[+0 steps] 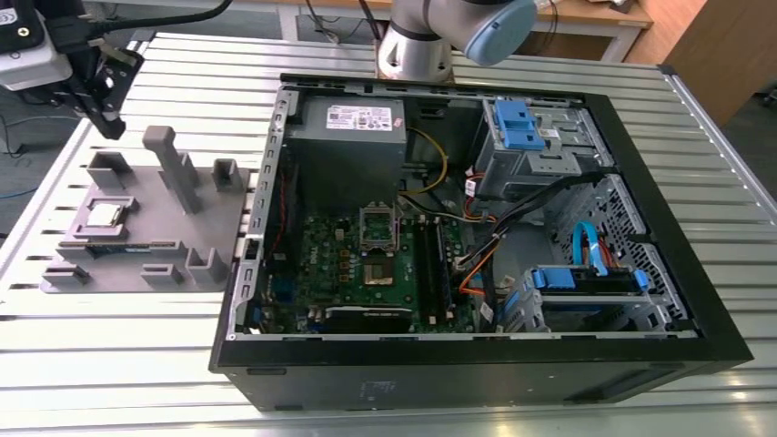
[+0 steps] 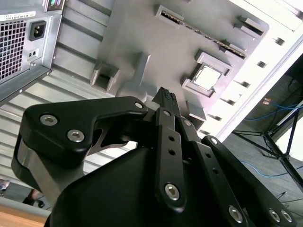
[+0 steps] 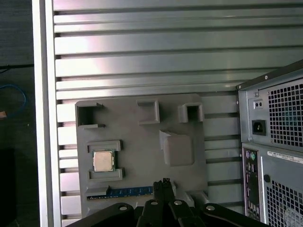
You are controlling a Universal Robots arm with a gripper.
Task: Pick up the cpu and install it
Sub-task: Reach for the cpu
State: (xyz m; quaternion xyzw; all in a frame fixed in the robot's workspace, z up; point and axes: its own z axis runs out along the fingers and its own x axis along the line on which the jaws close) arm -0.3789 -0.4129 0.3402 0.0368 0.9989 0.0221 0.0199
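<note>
Approach phase of pick: gripper [image 3: 164, 182] is hovering over the grey fixture tray [image 3: 142, 151], jaws clenched together, carrying nothing. The cpu [image 3: 103, 161] is sitting untouched in its tray recess, well outside the computer case [image 1: 486, 364]. Grasping is calling for parted jaws centred over the chip. Height above the tray is proving hard to judge.
</note>
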